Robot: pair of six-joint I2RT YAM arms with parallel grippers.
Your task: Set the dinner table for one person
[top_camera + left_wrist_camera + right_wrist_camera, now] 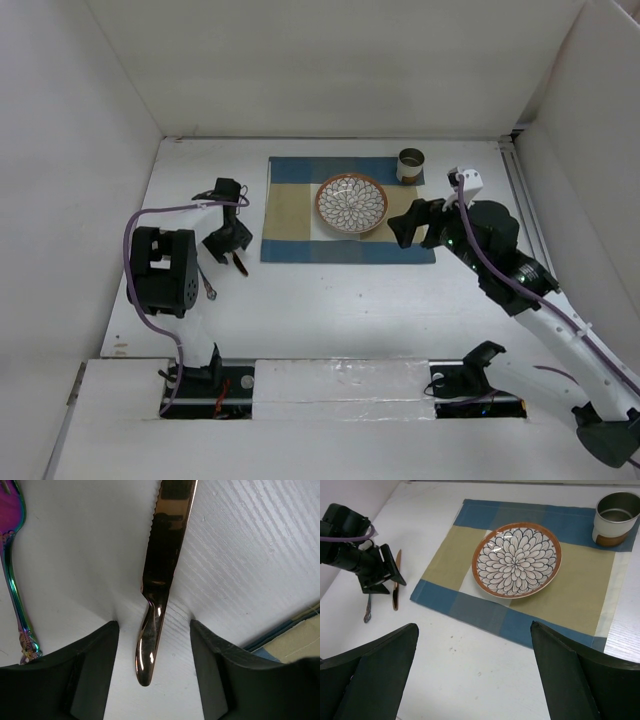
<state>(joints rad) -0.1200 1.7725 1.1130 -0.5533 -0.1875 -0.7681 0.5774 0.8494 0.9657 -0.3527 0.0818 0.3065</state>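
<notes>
On the white dinner table (pixel 330 300) lies a copper-coloured knife (pixel 162 570), just left of the blue-and-tan placemat (pixel 290 215). My left gripper (pixel 154 630) is down over the knife's handle. Its jaws stand open on either side, with a gap of bare table on each side. From above, the left gripper (pixel 232 250) hides most of the knife (pixel 240 264). An iridescent utensil (pixel 15 590) lies to the left of the knife. A flower-patterned plate (pixel 351 203) sits on the placemat, with a metal-rimmed cup (pixel 411 165) at its far right corner. My right gripper (pixel 410 225) hovers wide open beside the plate, holding nothing.
White panels wall the table on the left, back and right. In the right wrist view the plate (pixel 516 560), cup (pixel 615 520) and left gripper (pixel 375 572) all show, with bare table (pixel 470 680) in front of the placemat (pixel 445 560).
</notes>
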